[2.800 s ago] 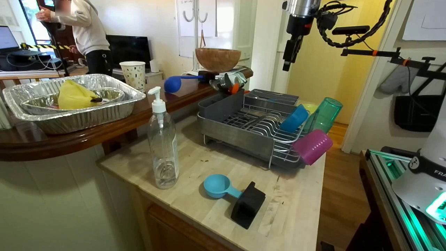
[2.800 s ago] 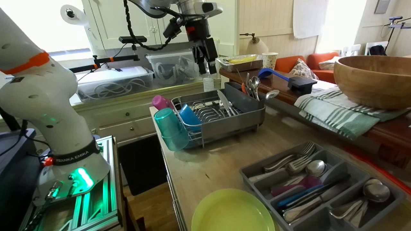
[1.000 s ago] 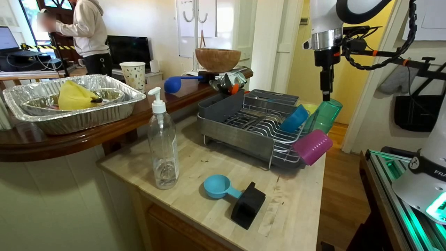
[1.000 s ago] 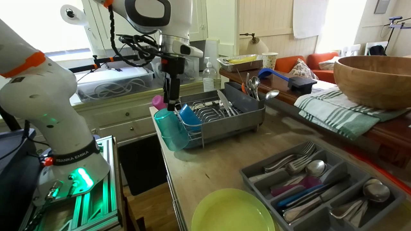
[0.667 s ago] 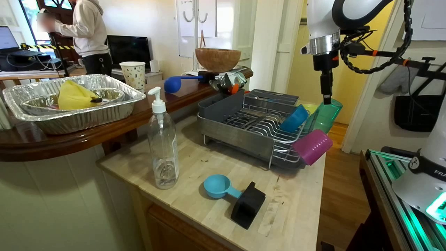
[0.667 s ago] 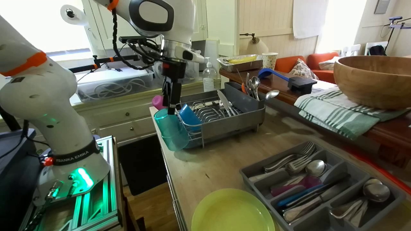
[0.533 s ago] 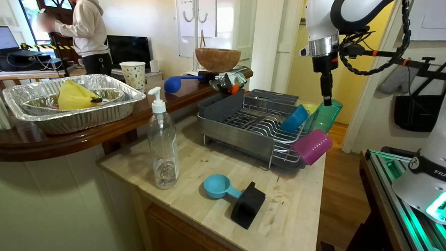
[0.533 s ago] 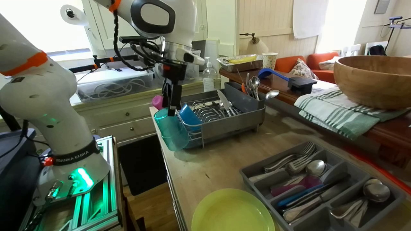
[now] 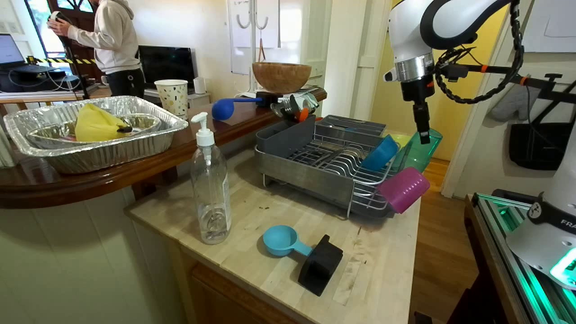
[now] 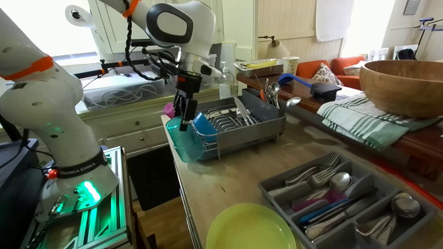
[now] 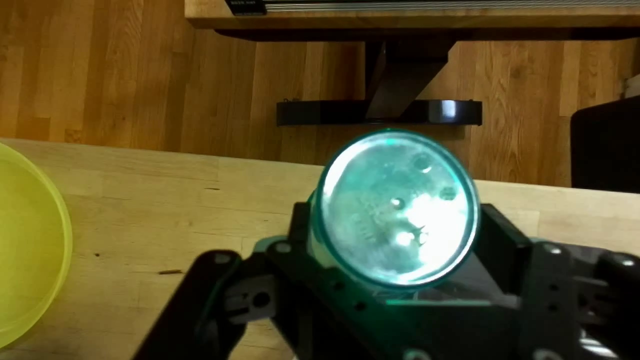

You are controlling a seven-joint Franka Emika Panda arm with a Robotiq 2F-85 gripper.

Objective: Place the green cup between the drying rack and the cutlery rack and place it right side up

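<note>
The teal-green cup point(image 9: 427, 155) leans upside down on the end of the grey drying rack point(image 9: 306, 173), as also seen in an exterior view point(image 10: 188, 147). The cutlery rack point(image 10: 290, 217) is a grey tray of forks, knives and spoons; it shows partly behind the drying rack in an exterior view point(image 9: 355, 122). My gripper point(image 9: 423, 138) points down over the cup, at its raised base point(image 10: 180, 121). In the wrist view, the open fingers point(image 11: 398, 227) stand on either side of the cup's round base. Whether they touch its wall cannot be told.
A magenta cup point(image 9: 403, 190) hangs on the rack beside the green cup. A blue cup point(image 10: 205, 126) leans inside the rack. A yellow-green plate point(image 10: 251, 226) lies near the cutlery rack. The counter's edge point(image 11: 150, 150) runs close by the cup.
My gripper has come from high above the rack across to the green cup, then lowered and tilted slightly, its fingers now down around the cup's base. The cup has not visibly moved.
</note>
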